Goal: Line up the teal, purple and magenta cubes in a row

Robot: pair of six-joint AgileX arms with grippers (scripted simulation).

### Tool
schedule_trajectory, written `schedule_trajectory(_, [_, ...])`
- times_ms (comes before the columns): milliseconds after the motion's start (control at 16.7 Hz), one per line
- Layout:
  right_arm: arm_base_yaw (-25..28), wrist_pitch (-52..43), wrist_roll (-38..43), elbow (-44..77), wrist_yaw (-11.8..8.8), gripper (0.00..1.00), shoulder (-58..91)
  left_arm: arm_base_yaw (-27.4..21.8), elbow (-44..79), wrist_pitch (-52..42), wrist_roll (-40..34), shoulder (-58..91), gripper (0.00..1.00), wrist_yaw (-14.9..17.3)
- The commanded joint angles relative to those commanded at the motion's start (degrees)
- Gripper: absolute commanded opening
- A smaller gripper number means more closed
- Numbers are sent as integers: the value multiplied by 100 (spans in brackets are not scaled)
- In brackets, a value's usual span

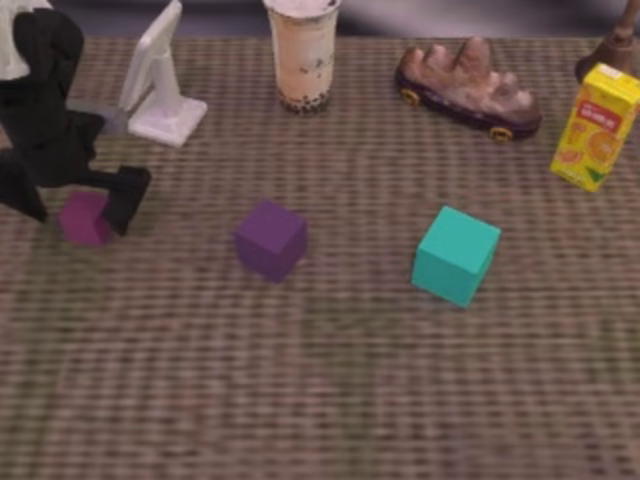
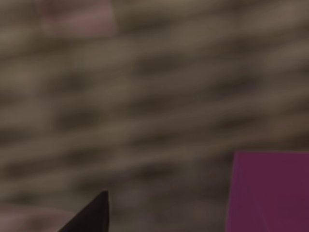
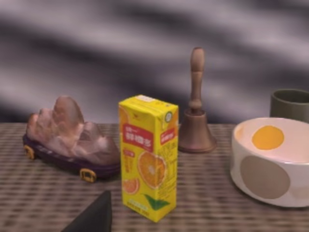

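The small magenta cube [image 1: 85, 220] lies on the woven mat at the far left. My left gripper [image 1: 78, 208] stands open over it, one dark finger on each side with a gap to the cube. The left wrist view shows one fingertip [image 2: 94, 217] apart from the magenta cube [image 2: 270, 193]. Left of the centre is the dark purple cube [image 1: 270, 240], and right of the centre the larger teal cube [image 1: 456, 255]; both sit alone. My right arm is outside the top view. Its wrist view shows one fingertip [image 3: 96, 215], held wide and with nothing by it.
Along the back stand a white stand [image 1: 155, 90], a bubble tea cup [image 1: 302, 55], a rock-shaped toy on wheels [image 1: 465, 88], a yellow juice carton [image 1: 596, 128] and a wooden-handled bell [image 1: 615, 50]. A spotted bowl [image 3: 270, 164] and a dark cup [image 3: 289, 104] are beyond the carton.
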Motion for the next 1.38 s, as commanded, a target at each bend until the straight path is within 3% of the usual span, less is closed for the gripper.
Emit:
schedule_trajectory(180, [0, 0, 0, 0, 0, 100, 0, 0, -2, 2, 0, 1, 100, 0])
schedule_trajectory(960, [0, 0, 0, 0, 0, 100, 0, 0, -2, 2, 0, 1, 2, 0])
schedule_trajectory(1380, [0, 0, 0, 0, 0, 100, 0, 0, -2, 2, 0, 1, 0, 0])
